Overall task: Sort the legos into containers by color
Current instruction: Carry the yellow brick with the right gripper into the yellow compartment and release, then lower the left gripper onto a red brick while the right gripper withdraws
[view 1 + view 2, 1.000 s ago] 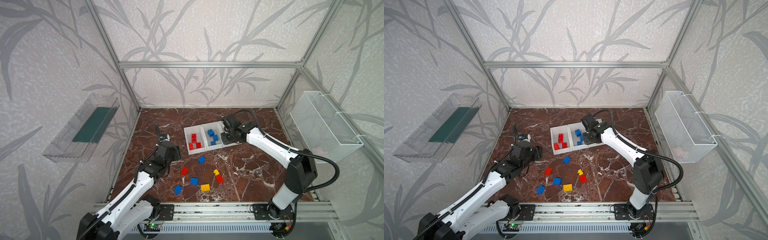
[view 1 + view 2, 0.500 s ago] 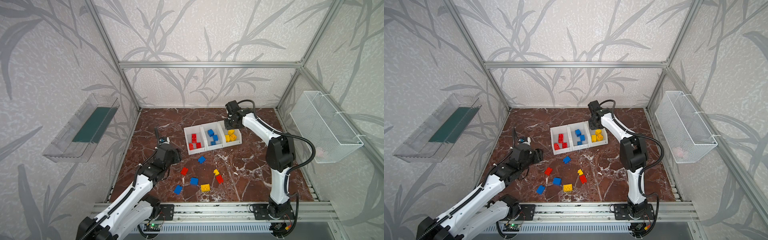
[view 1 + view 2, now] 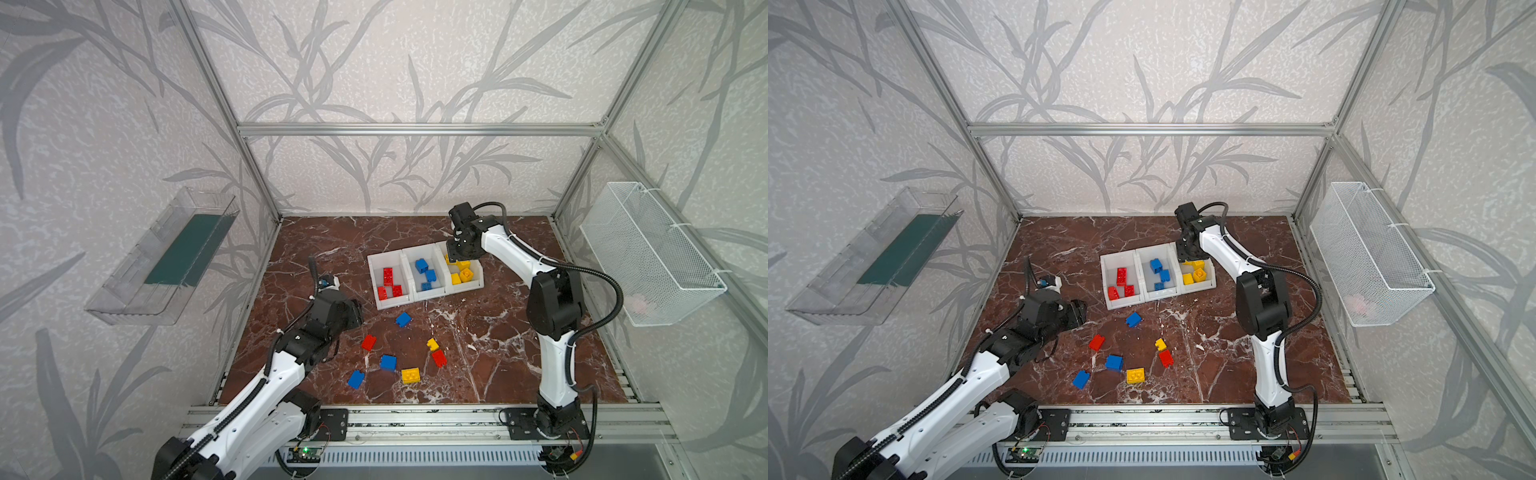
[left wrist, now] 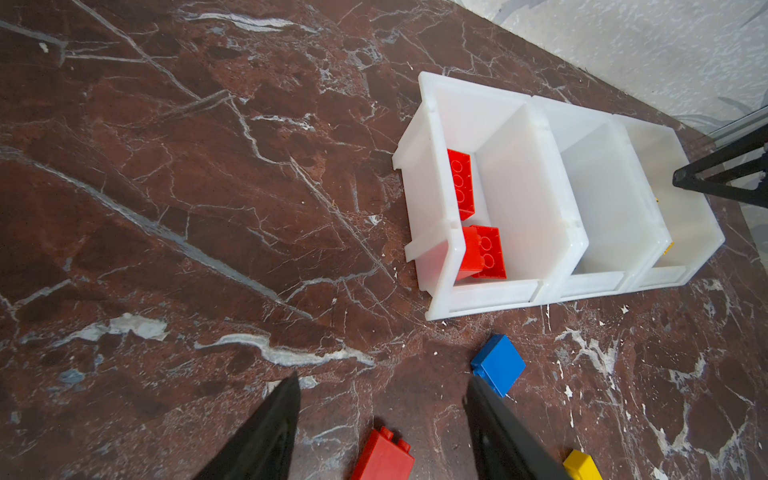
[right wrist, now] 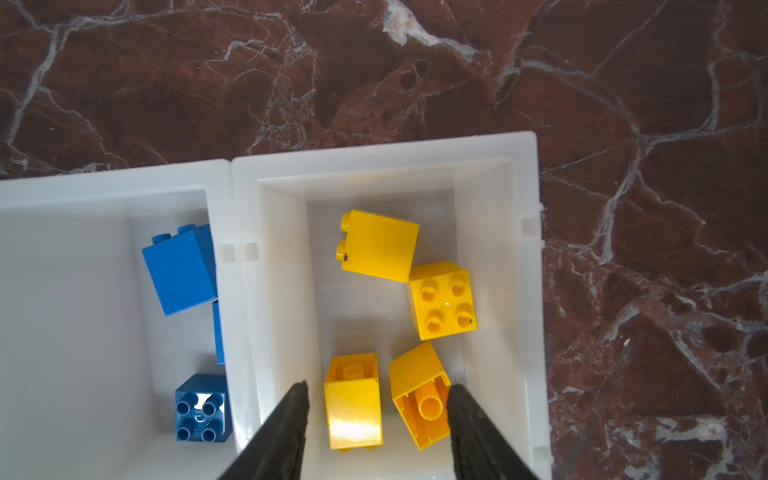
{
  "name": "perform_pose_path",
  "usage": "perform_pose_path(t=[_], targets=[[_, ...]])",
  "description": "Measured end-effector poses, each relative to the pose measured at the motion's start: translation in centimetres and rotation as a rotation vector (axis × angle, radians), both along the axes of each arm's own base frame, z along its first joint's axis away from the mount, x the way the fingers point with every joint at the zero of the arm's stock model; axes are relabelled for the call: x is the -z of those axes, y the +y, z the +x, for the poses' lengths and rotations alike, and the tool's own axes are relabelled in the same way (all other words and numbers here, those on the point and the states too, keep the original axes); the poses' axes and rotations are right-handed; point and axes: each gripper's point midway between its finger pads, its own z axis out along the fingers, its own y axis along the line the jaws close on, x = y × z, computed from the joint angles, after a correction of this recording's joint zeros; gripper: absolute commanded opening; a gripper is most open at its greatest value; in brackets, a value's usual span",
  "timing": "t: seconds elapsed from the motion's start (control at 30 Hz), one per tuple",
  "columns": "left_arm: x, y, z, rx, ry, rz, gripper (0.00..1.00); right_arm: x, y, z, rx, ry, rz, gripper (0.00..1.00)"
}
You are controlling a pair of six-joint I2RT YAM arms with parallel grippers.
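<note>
Reading the right gripper [image 5: 376,388], jaws spread empty over yellow plastic lego bricks [image 5: 378,245] in the rightmost white plastic bin [image 5: 382,151], as a drop-off pose, we judge the left gripper [image 4: 381,380], likewise spread empty, poised by the near loose red brick [image 4: 498,363] for picking.

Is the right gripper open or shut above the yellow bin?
Open. In the right wrist view the right gripper shows its fingers apart over the yellow bin; the yellow bricks lie on the bin floor.
</note>
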Motion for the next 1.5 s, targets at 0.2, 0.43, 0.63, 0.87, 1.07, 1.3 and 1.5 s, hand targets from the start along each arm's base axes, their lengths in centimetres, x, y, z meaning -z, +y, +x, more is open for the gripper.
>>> perform_pose_path(t=[0.2, 0.43, 0.63, 0.87, 1.07, 1.3, 1.5], targets=[[0.5, -0.3, -0.3, 0.016, 0.018, -0.008, 0.66, -0.5, -0.4, -2.0, -0.003, 0.01, 0.025, 0.56], [0.9, -0.7, -0.5, 0.045, 0.036, -0.009, 0.66, -4.4, -1.5, -5.8, -0.014, -0.046, 0.075, 0.56], [3.1, -1.4, -1.0, 0.087, 0.11, 0.001, 0.66, -5.1, -3.0, -10.0, 0.026, -0.057, 0.123, 0.56], [6.2, -2.5, -2.1, 0.162, 0.212, 0.051, 0.64, -2.3, -5.0, -16.8, 0.103, -0.002, 0.165, 0.56], [8.1, -3.5, -2.7, 0.223, 0.271, 0.091, 0.64, -2.7, -5.8, -19.0, 0.164, -0.026, 0.209, 0.56], [10.1, -4.5, -3.7, 0.297, 0.352, 0.142, 0.64, -2.0, -6.6, -20.4, 0.219, -0.022, 0.223, 0.57], [10.6, -5.7, -3.8, 0.342, 0.378, 0.173, 0.62, -2.0, -6.6, -20.3, 0.23, -0.021, 0.229, 0.57]])
